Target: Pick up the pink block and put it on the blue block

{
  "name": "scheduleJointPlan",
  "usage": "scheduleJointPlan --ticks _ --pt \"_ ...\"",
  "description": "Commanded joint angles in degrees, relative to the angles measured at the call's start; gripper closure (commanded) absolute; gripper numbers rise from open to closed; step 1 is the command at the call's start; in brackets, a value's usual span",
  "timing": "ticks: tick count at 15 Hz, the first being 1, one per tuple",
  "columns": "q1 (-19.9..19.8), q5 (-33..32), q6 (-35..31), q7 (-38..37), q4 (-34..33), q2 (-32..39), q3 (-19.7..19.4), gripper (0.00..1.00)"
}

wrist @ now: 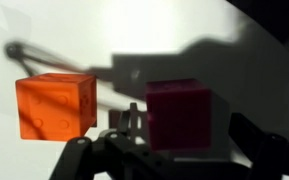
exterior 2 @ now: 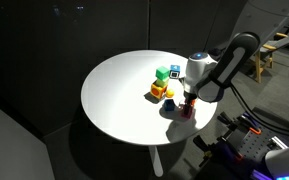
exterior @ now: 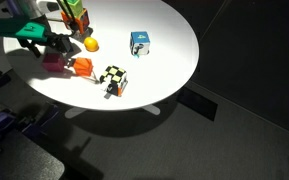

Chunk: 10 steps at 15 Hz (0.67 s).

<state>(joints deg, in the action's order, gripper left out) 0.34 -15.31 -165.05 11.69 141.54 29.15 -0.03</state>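
Nearest the lens in the wrist view, the dark two-fingered Robotiq gripper (wrist: 187,148) rises from the bottom edge. Its jaws stand one on each side of the small plain magenta-pink cube, the pink block (wrist: 184,113). Shadow hides the pads, but the jaws are wide open and are not pinching the block. The block sits flat on the round white table (exterior: 169,25), near the rim on the robot's side, directly under the tool. Its side faces look roughly square to the jaws, and a cube has no long axis to favour. An orange plastic cube (wrist: 54,105) with moulded dots lies beside it, apart and outside the jaws, so a squeeze should catch the pink one alone. The blue block is not in the wrist view, so the carry probably means lifting clear first and then travelling across the tabletop.
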Motion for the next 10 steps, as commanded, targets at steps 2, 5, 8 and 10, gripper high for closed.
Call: scheduleJointPlan --ticks 2,5,8,10 --pt "-0.2 0.4 -0.5 1.0 -1.4 1.3 -0.1 0.26" --pt "0.1 0.4 -0.1 0.5 -2.1 1.9 -0.4 0.53" --pt "0.2 0.9 0.7 -0.1 -1.9 1.3 -0.2 0.68" --pt "0.7 1.0 1.5 -1.0 -1.6 0.6 -0.6 0.69"
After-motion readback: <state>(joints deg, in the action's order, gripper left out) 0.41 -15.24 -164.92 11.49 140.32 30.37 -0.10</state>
